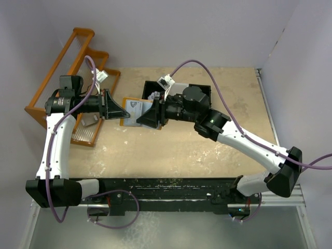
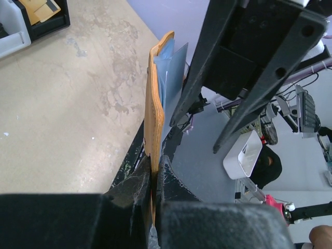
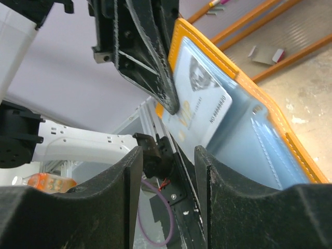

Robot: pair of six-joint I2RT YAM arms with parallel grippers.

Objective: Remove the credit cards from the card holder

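The card holder (image 1: pixel 126 122) is tan-orange with pale blue inside panels and hangs open in the air between my two grippers. My left gripper (image 1: pixel 123 112) is shut on its edge; the left wrist view shows the leather edge (image 2: pixel 153 119) pinched between the tips of that gripper (image 2: pixel 154 167). A pale credit card (image 3: pixel 201 106) with a crest and printed numbers sticks partly out of a pocket in the holder (image 3: pixel 249 140). My right gripper (image 3: pixel 167 166) is open, its jaws spread just below the card's lower corner. I cannot tell whether they touch it.
A black three-compartment tray (image 1: pixel 201 89) with white scraps (image 1: pixel 154 96) sits behind the right arm, and also shows in the left wrist view (image 2: pixel 49 25). An orange wooden rack (image 1: pixel 62 65) stands at the back left. The left gripper's fingers (image 3: pixel 148 57) cross the right wrist view.
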